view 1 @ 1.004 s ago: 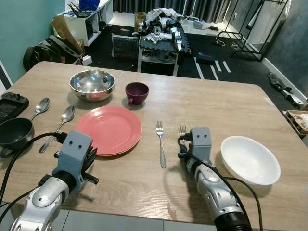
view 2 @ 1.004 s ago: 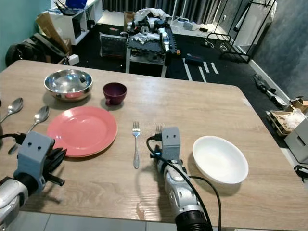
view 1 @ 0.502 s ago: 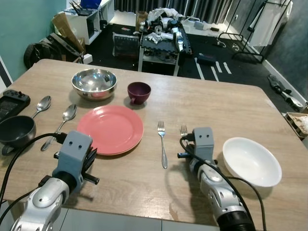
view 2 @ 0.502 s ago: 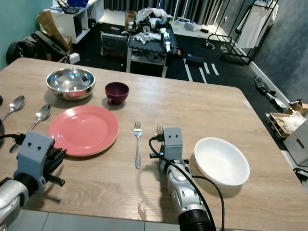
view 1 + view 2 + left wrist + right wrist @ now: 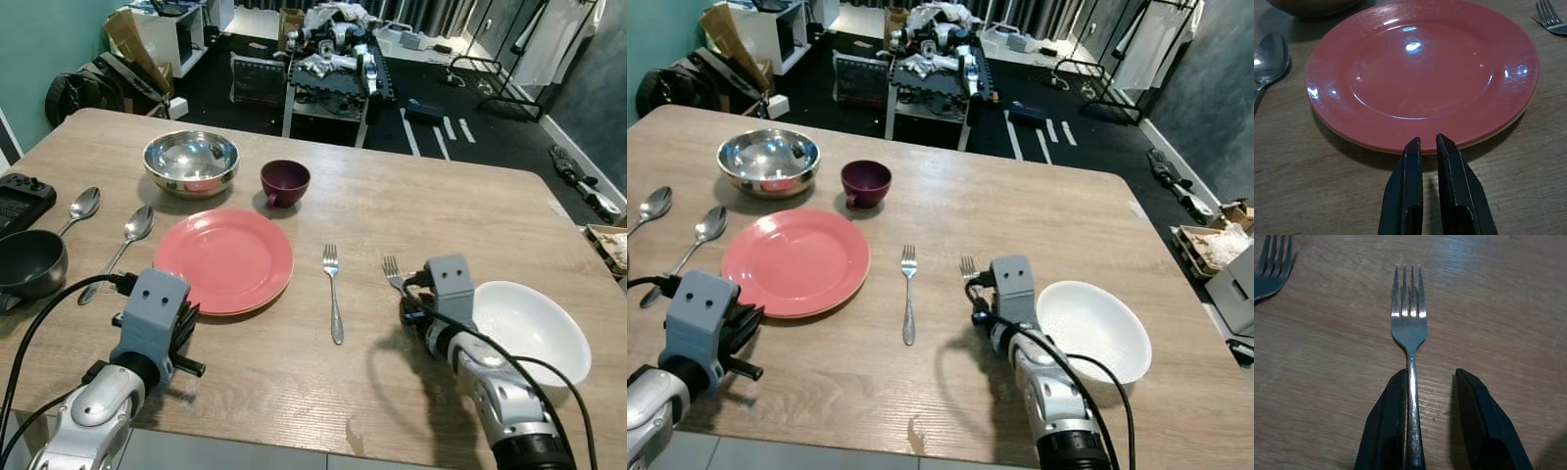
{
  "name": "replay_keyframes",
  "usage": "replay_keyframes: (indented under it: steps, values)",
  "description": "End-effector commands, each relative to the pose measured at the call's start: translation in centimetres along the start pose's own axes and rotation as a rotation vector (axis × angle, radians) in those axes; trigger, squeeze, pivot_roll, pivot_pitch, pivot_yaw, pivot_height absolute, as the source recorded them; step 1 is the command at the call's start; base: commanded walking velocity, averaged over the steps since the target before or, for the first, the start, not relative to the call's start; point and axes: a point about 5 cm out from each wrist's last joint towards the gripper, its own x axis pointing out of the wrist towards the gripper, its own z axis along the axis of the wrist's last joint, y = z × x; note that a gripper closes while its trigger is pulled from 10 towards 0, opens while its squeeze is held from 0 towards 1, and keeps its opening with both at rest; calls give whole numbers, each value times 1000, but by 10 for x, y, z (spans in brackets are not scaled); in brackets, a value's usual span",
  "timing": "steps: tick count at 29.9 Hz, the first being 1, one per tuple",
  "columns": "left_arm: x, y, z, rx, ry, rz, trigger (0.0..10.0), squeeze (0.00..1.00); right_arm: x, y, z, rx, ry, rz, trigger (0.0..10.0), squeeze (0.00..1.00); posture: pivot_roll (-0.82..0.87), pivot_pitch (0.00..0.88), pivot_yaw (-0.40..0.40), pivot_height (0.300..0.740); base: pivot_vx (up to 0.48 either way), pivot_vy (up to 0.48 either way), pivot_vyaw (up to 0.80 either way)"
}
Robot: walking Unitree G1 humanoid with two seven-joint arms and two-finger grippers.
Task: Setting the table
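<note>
A pink plate (image 5: pixel 223 259) lies left of centre on the wooden table (image 5: pixel 411 206). One fork (image 5: pixel 333 292) lies to its right. A second fork (image 5: pixel 1409 318) lies farther right, its handle running between the fingers of my right gripper (image 5: pixel 1432 374). That gripper is open, and the handle rests against one finger (image 5: pixel 1393 421). A white bowl (image 5: pixel 534 328) sits just right of this gripper (image 5: pixel 411 304). My left gripper (image 5: pixel 1426 139) is shut and empty, just short of the plate's near rim (image 5: pixel 1420 147).
Behind the plate stand a steel bowl (image 5: pixel 191 162) and a maroon cup (image 5: pixel 285 182). Two spoons (image 5: pixel 132 230) (image 5: pixel 83 206), a black bowl (image 5: pixel 29 262) and a black controller (image 5: pixel 15 201) lie at the left. Beyond the table's far edge are a cluttered cart (image 5: pixel 328 73) and boxes.
My right gripper has slid right toward the white bowl, and the second fork has moved with it, away from the first fork. The camera shifted slightly. The left arm stayed put.
</note>
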Motion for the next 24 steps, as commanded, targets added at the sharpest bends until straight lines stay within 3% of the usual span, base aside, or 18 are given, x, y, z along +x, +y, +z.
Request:
replay_keyframes:
  steps: [1,2,3,4,5,6,7,18,21,22,24]
  values:
    - [-2,-3,-2,-7,13,-15,10000,0,-7,2,-72,73,327,-3,10000,0,193,197,-35,740,0,0,0]
    - [-2,-3,-2,-7,13,-15,10000,0,-7,2,-72,73,327,-3,10000,0,193,197,-35,740,0,0,0]
    - [-2,-3,-2,-7,13,-14,10000,0,-7,3,-75,79,337,2,9373,0,195,197,-34,740,0,0,0]
    - [-2,-2,-2,-6,13,-13,10000,0,-9,4,-77,83,350,11,4980,0,195,197,-34,740,0,0,0]
    - [-2,-2,-2,-6,12,-11,10000,0,-10,4,-79,82,359,16,2627,0,195,197,-34,740,0,0,0]
    - [-2,-2,-2,-6,12,-11,10000,0,-10,4,-79,82,359,16,2627,0,195,197,-34,740,0,0,0]
    - [-2,-2,-1,-5,11,-10,10000,0,-11,6,-81,92,372,29,0,0,197,196,-34,740,0,0,0]
    - [0,-3,6,-11,-20,-30,10000,0,-13,11,-82,117,375,53,0,0,198,187,-33,740,0,0,0]
    - [-3,-7,21,-32,-94,-117,10000,0,-8,13,-54,251,220,55,0,0,204,178,-27,740,0,0,0]
    - [-3,-7,21,-32,-94,-117,10000,0,-8,13,-54,251,220,55,0,0,204,178,-27,740,0,0,0]
    - [-6,-9,30,-40,-134,-176,10000,0,-7,14,-27,311,74,72,0,0,205,176,-24,740,0,0,0]
